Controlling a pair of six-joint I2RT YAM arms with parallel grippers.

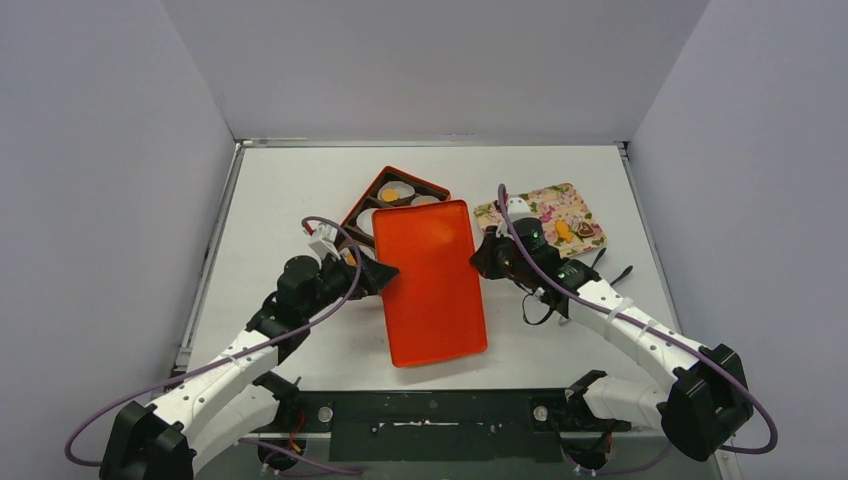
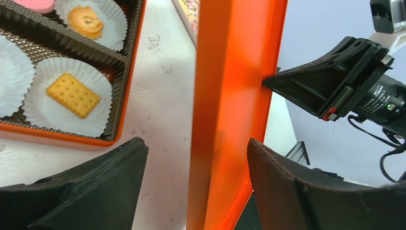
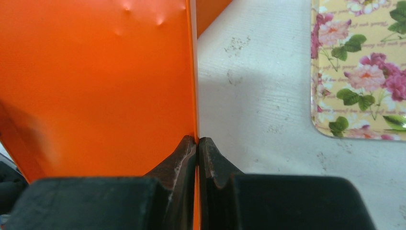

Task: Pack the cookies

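The orange lid hangs tilted over the table, partly covering the open cookie box. My right gripper is shut on the lid's right rim. My left gripper is open, its fingers straddling the lid's left rim with gaps on both sides. White cups in the box hold a round cookie, a square cracker and a pink cookie. On the flowered tray lie an orange cookie and a dark heart cookie.
The flowered tray lies just right of the right gripper. Grey walls enclose the table on three sides. A black mounting rail runs along the near edge between the arm bases.
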